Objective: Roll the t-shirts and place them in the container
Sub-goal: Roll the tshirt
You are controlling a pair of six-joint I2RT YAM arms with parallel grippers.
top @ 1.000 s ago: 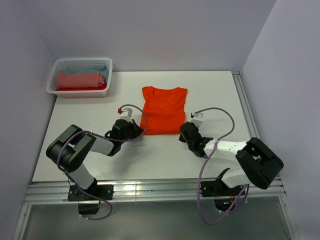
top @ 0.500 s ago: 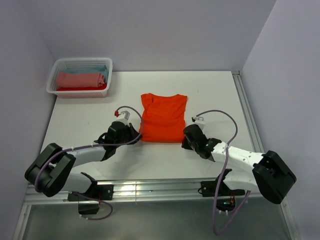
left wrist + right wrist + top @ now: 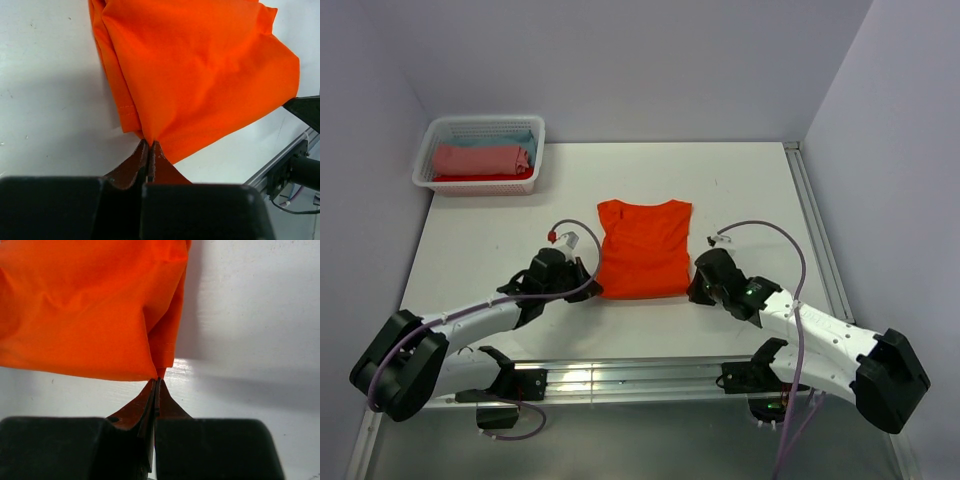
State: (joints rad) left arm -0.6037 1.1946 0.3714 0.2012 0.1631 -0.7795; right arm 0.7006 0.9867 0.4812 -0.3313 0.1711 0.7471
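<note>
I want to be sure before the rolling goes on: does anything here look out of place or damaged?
Nothing is damaged or spilled. Only the orange t-shirt is creased near its hem, where the left pincer and the right pincer, both shut, pinch its two near corners.

Left hand and right hand, both pinched shut, reach low and forward.

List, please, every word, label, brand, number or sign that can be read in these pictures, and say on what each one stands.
No text can be read in any view.
The orange t-shirt is plain cloth, with no print or tag showing.
The white basket and the cloth rolls in it show no label.
</note>
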